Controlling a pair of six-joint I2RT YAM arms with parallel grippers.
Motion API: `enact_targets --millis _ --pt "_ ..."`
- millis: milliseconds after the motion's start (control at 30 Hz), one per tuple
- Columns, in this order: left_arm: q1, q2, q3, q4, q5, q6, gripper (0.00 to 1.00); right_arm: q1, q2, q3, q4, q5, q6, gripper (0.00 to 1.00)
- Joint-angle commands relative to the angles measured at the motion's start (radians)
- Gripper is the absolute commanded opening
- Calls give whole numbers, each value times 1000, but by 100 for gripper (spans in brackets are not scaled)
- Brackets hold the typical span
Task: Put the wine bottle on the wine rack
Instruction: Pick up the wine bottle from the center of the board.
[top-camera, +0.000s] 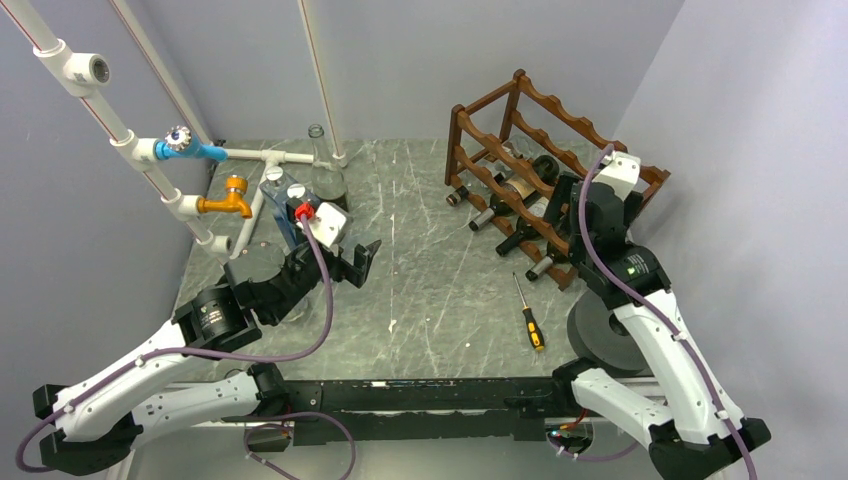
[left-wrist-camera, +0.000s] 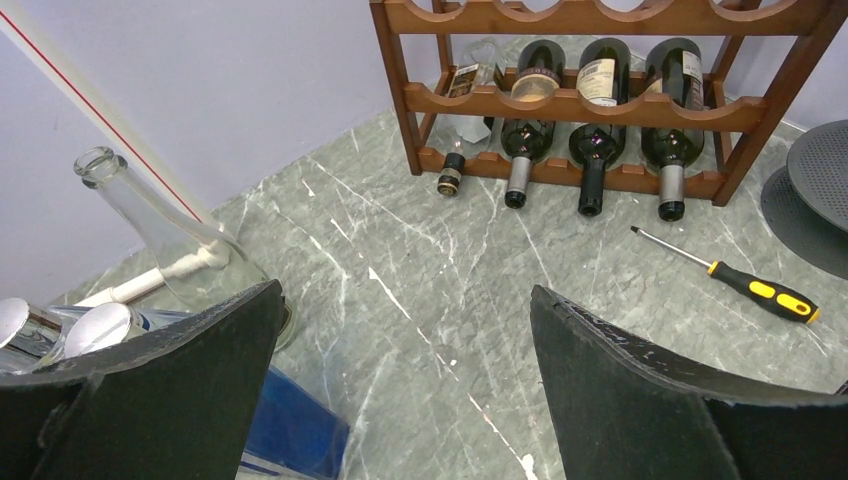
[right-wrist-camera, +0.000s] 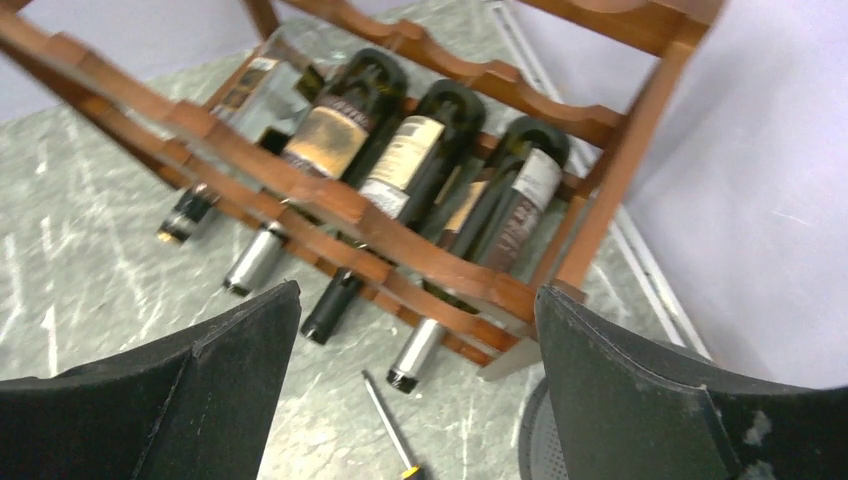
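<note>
My right end effector (right-wrist-camera: 415, 300) hangs just above the front of the wine rack (left-wrist-camera: 560, 105), fingers spread wide with nothing between them. The left end effector (left-wrist-camera: 405, 295) is just as wide and empty, high over the counter (top-camera: 440, 260) and well apart from the rack.

Four bottles lie in the rack's lowest tier: a clear bottle (left-wrist-camera: 468, 75) in the end slot farthest from my right arm, and three dark ones beside it. I cannot tell for certain which one the task means. The wine bottle (right-wrist-camera: 515, 205) in the other end slot, next to the rack's side post, sits closest under my right wrist, so I take it to be that one. It lies on its side in the scallops, long axis running across the rails from back to front. Its neck pokes out past the front rail toward the open middle of the counter, base to the rear.

My judgement is that the placing looks done and the step in hand is clearing off. Next I should lift the right arm up and away without clipping the upper rails or nudging the necks, and stay off the screwdriver (left-wrist-camera: 760, 290) lying in front of the rack.
</note>
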Motion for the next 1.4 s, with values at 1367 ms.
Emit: enact_targets --millis 1367 --pt "496 215 296 -504 16 -244 99 127 -24 -253 554 -947 164 90"
